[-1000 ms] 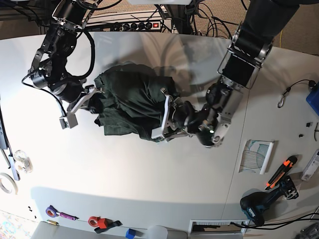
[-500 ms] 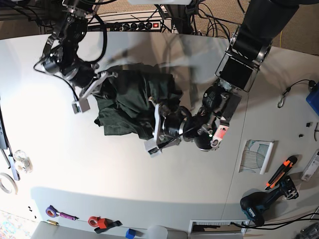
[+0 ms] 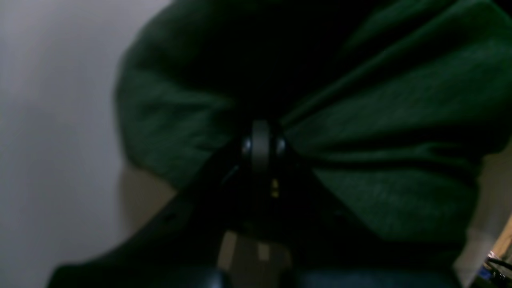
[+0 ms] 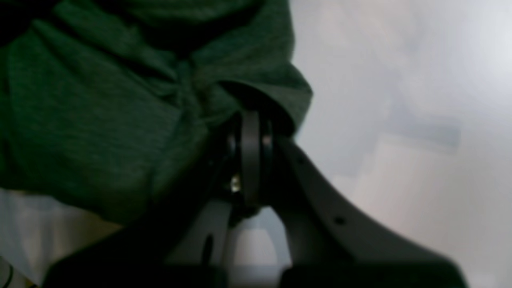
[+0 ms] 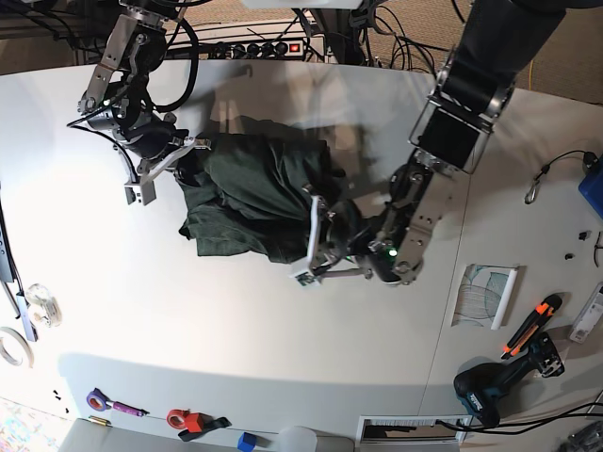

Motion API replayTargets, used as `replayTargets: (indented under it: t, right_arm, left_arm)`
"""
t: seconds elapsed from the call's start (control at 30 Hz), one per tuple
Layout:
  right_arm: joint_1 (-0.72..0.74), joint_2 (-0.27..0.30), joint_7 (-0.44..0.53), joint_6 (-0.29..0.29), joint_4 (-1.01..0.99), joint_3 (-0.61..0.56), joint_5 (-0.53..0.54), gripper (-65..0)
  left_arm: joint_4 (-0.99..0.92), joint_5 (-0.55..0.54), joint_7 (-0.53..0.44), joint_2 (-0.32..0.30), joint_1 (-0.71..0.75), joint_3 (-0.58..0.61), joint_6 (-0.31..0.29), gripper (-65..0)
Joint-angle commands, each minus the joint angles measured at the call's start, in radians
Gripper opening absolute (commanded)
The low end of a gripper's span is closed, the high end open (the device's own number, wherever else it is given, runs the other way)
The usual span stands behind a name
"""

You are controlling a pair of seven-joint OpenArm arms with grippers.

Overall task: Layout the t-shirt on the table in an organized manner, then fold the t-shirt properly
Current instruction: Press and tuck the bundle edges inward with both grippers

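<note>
The jaws of the left gripper [image 3: 262, 138] are clenched on a gathered fold of the t-shirt [image 5: 254, 193], and those of the right gripper [image 4: 251, 132] are likewise closed on a pinch of its cloth. The t-shirt is seen as a dark green, crumpled heap, creased and bunched, resting on the white desk [image 5: 283, 330] toward its far middle. It is held between the two grippers, one at each end of the heap. Both wrist views are blurred and dark, so the pinched part cannot be identified, and the cloth is cut off by the frame edges.
</note>
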Motion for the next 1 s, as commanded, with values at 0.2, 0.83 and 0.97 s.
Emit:
replayTargets:
  t: [0.2,0.83,0.97]
  right_arm:
    - [0.011,0.009,0.026,-0.014,0.015,0.002,-0.002,-65.0]
    - [0.205,0.081,-0.051,0.169,0.030,-0.074,0.167,-65.0]
    - [0.249,0.114,-0.051,0.170,-0.129,-0.138,0.166,-65.0]
  left_arm:
    - [0.017,0.014,-0.137,-0.062,-0.053,-0.004,0.115,-65.0]
    - [0.017,-0.640,0.111,-0.094,0.025,-0.005,-0.210,-65.0]
    - [0.017,-0.640,0.110,-0.096,0.072,-0.005,-0.210,-65.0]
